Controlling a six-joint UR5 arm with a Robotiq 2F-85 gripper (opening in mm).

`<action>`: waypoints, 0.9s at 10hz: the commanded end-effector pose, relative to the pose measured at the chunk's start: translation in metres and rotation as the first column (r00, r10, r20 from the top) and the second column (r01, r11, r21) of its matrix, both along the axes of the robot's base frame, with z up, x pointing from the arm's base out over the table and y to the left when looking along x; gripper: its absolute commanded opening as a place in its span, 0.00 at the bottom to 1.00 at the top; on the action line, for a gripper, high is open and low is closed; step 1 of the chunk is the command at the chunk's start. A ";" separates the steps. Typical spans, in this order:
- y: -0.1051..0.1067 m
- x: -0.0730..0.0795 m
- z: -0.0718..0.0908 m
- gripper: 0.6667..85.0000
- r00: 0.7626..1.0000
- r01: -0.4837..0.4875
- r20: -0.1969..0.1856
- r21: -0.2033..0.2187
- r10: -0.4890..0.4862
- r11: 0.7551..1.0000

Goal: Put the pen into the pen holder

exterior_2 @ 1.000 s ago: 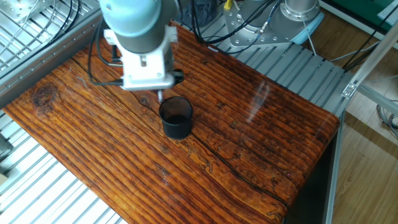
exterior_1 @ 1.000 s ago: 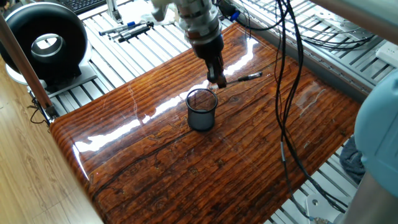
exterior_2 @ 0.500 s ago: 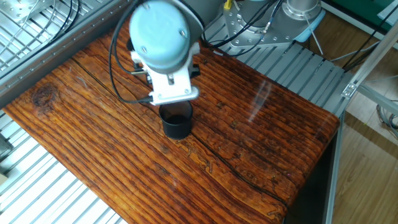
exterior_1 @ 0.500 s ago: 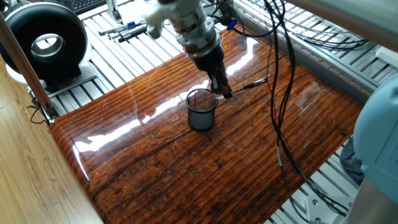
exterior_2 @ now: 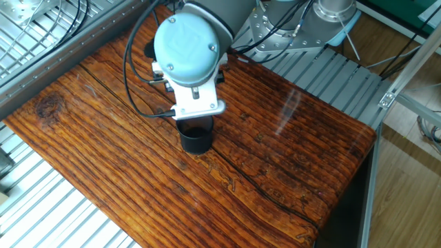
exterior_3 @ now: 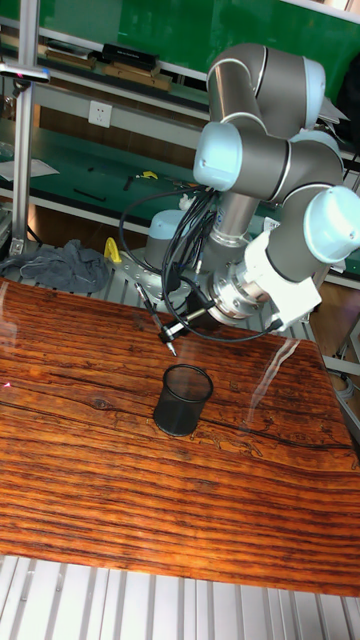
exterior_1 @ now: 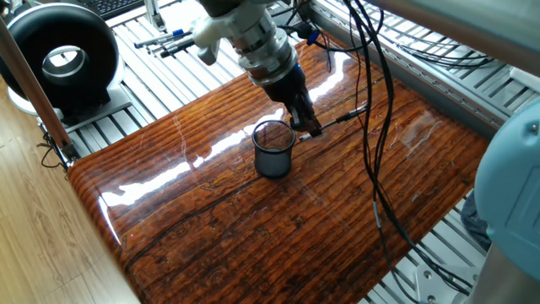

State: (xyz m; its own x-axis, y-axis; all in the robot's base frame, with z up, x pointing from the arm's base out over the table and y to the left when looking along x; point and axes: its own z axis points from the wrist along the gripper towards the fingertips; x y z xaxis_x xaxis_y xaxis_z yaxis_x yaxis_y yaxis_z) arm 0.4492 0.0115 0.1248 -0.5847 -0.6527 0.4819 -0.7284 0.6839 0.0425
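The robot is a jointed arm of smooth silver-grey metal tube segments [exterior_3: 262, 75] linked by rounded joint housings closed with pale blue plastic end caps [exterior_3: 221, 155]. A white rectangular mounting block [exterior_2: 199, 105] is fitted beneath the wrist joint cap. The tool end is a ribbed silver cylindrical flange [exterior_1: 261, 42] that carries a slim black two-finger gripper [exterior_1: 305, 125]. Bundled thin black cables [exterior_3: 183, 246] loop loosely alongside the wrist and hang from the arm.
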 end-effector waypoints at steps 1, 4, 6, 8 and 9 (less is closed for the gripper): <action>0.017 0.018 -0.004 0.01 0.997 0.033 0.062 0.055 -0.037 0.998; 0.015 0.025 -0.005 0.01 0.998 0.033 0.059 0.052 -0.036 0.998; 0.018 0.027 -0.006 0.01 0.997 0.038 0.070 0.060 -0.042 0.997; 0.011 0.037 -0.007 0.01 0.995 -0.009 0.099 0.048 0.004 0.999; 0.010 0.047 -0.010 0.01 0.991 -0.057 0.123 0.055 0.050 0.997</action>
